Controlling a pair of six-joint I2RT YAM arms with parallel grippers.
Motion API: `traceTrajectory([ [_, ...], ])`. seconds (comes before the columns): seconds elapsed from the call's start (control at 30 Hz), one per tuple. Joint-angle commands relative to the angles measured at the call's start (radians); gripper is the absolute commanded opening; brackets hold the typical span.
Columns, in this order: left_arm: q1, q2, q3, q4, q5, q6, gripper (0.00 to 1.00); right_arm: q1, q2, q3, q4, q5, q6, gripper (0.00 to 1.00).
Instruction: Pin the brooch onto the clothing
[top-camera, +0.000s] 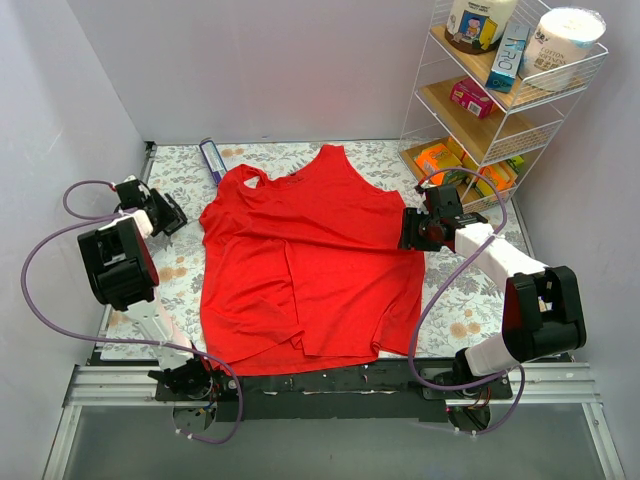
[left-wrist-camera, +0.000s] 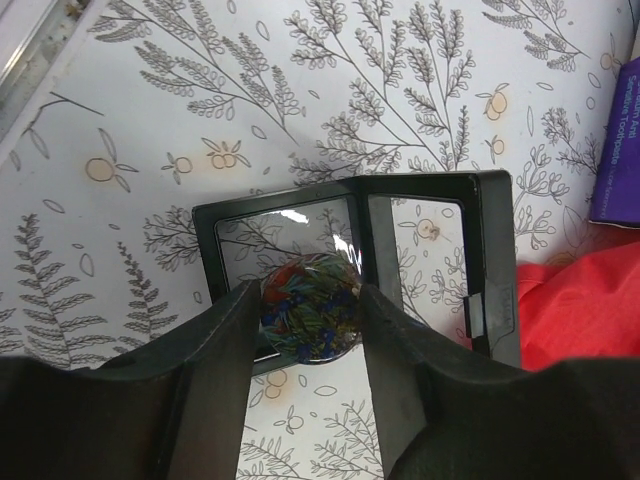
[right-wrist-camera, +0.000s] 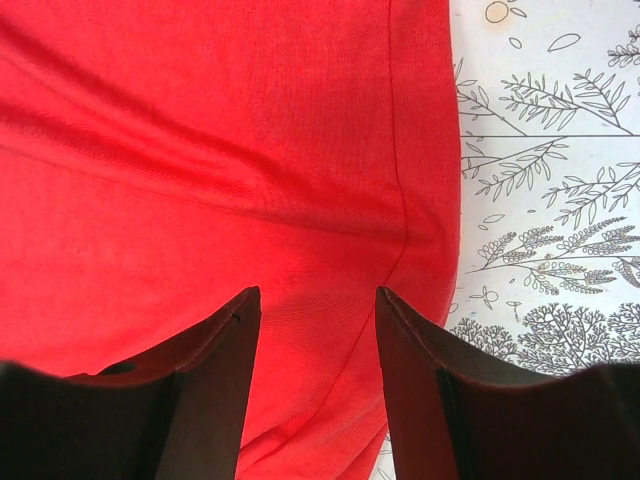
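**Flanking the brooch (left-wrist-camera: 312, 318) in its case (left-wrist-camera: 492, 250)**

Left pincer (left-wrist-camera: 310, 292): narrow, fingers against both edges of the brooch; firm hold cannot be told.
Brooch: round, floral; case open, black, on the counter (left-wrist-camera: 150, 130) just beside the top (top-camera: 310, 250).
Right pincer (right-wrist-camera: 315, 295): wide, over the top's edge.

The red sleeveless thin-fabric tank top (top-camera: 310, 260) lies spread in the middle of the floral-print tabletop (top-camera: 180, 175). Left of it sits a black-framed clear-paned hinged case (left-wrist-camera: 420, 250). The small round domed brooch (left-wrist-camera: 310, 312) rests on it, between the left end effector's (left-wrist-camera: 308, 295) fingers. The right end effector (right-wrist-camera: 317, 295) hangs over the top's right edge.
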Motion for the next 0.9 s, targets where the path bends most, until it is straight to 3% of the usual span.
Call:
traceTrajectory([
  [0.0, -0.021, 0.012, 0.038, -0.032, -0.023, 0.024, 0.42, 0.002, -0.035, -0.011, 0.04, -0.02, 0.012, 0.57],
  [0.2, -0.03, 0.018, 0.053, -0.065, -0.044, 0.034, 0.39, 0.0, -0.045, -0.016, 0.043, -0.02, 0.015, 0.57],
  [0.33, -0.035, 0.033, 0.066, -0.084, -0.039, 0.031, 0.26, 0.0, -0.049, -0.016, 0.044, -0.02, 0.017, 0.57],
  [0.57, -0.035, -0.04, 0.047, -0.07, -0.046, 0.024, 0.22, 0.0, -0.048, -0.017, 0.05, -0.023, 0.022, 0.57],
  [0.87, -0.035, -0.069, 0.027, -0.044, -0.033, 0.004, 0.1, 0.002, -0.043, -0.019, 0.058, -0.03, 0.028, 0.57],
])
